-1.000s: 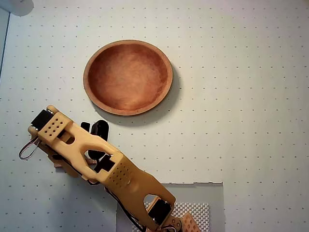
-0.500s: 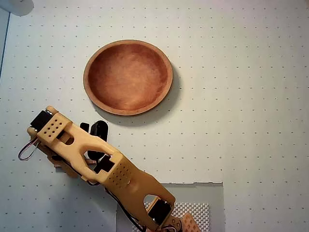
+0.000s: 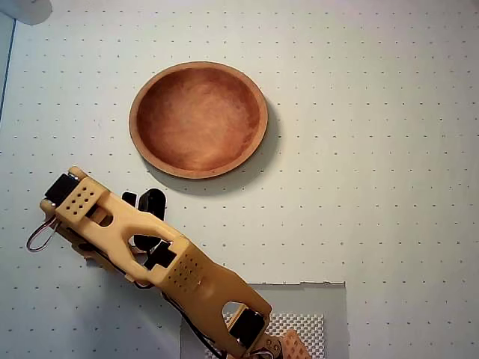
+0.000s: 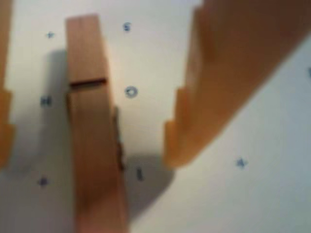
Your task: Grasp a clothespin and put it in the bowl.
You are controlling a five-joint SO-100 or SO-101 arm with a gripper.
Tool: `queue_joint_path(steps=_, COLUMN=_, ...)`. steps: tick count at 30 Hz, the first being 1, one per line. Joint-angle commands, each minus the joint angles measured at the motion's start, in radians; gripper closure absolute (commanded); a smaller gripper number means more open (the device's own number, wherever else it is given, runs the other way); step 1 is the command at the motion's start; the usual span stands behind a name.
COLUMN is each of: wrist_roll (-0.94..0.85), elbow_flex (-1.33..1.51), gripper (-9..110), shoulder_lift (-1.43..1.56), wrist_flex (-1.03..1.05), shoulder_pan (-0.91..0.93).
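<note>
Wrist view: gripper (image 4: pixel 85 145) spread, 1 finger (image 4: pixel 4 121) at left edge, 1 clothespin (image 4: pixel 92 145) lying flat on the dotted mat (image 4: pixel 252 184) between, nearer the left finger, other finger (image 4: pixel 214 82) right. Advice: centre the jaws, settle low, then close across the pin's narrow sides. Overhead view: 1 arm (image 3: pixel 142 247), 1 bowl (image 3: pixel 198 118), empty, well apart up-right.

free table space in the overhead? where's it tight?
Open: the dotted white table right of the round reddish-brown wooden bowl, plus the strip above it. The bowl is empty. Crowded: lower left, under the tan arm. In the wrist view the open gripper straddles the light wooden clothespin.
</note>
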Motion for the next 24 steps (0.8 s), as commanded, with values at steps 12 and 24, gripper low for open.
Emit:
queue_joint_path(steps=12, wrist_roll=-0.002, elbow_flex=0.017, gripper=105, shoulder_lift=0.031, wrist_flex=0.017, shoulder_pan=-0.008)
queue_joint_path(steps=24, wrist_roll=-0.006, elbow_flex=0.0, gripper=105, shoulder_lift=0.055, wrist_flex=0.046, shoulder_pan=0.0)
